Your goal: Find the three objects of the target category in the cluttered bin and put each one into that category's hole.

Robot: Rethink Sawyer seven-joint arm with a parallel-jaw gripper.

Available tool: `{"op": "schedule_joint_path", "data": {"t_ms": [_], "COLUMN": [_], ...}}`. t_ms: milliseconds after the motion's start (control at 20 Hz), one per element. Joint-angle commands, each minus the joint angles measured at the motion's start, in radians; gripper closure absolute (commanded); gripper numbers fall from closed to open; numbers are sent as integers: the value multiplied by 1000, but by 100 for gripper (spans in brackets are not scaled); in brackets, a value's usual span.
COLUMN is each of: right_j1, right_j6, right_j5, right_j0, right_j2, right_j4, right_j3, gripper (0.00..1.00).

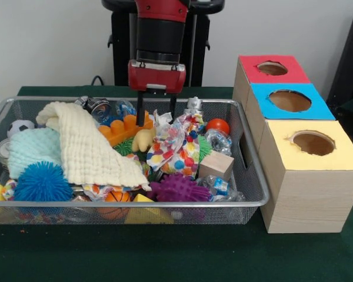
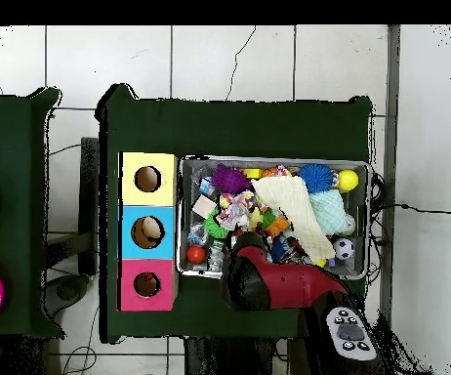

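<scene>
The silver wire-mesh bin (image 1: 135,204) is full of clutter; it also shows in the overhead view (image 2: 182,220). A pale yellow-tan soft toy (image 1: 143,140) lies near its middle, between an orange brick (image 1: 125,127) and a dotted cloth (image 1: 177,144). My gripper (image 1: 157,114) hangs open just above and behind that toy, fingers (image 1: 141,115) apart and empty. In the overhead view the arm (image 2: 268,283) covers it. The orange striped toy is in view. The red-topped box's hole (image 1: 272,68) (image 2: 147,284) is at the row's far end.
A cream knitted cloth (image 1: 88,147), a teal cloth (image 1: 32,150), a blue spiky ball (image 1: 42,182), a purple spiky ball (image 1: 179,188) and a wooden cube (image 1: 216,164) fill the bin. The blue-topped box (image 1: 289,101) and the yellow-topped box (image 1: 312,143) stand right of it.
</scene>
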Motion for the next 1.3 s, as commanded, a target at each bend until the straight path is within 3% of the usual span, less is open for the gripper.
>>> {"op": "schedule_joint_path", "data": {"t_ms": [50,450,650,800,1050,1150,1300], "right_j1": [117,122,84,38,-22,-14,9], "right_j6": [69,107,95,67,2,2,28], "right_j5": [-93,-189,-205,-144,102,137,127], "right_j0": [7,-28,-31,-42,-154,-185,-185], "right_j2": [-82,-71,-31,18,215,269,293], "right_j4": [-60,-58,-77,-108,-108,-96,-83], "right_j3": [-125,-131,-152,-170,-152,-137,-124], "gripper": [0,0,0,0,0,0,0]}}
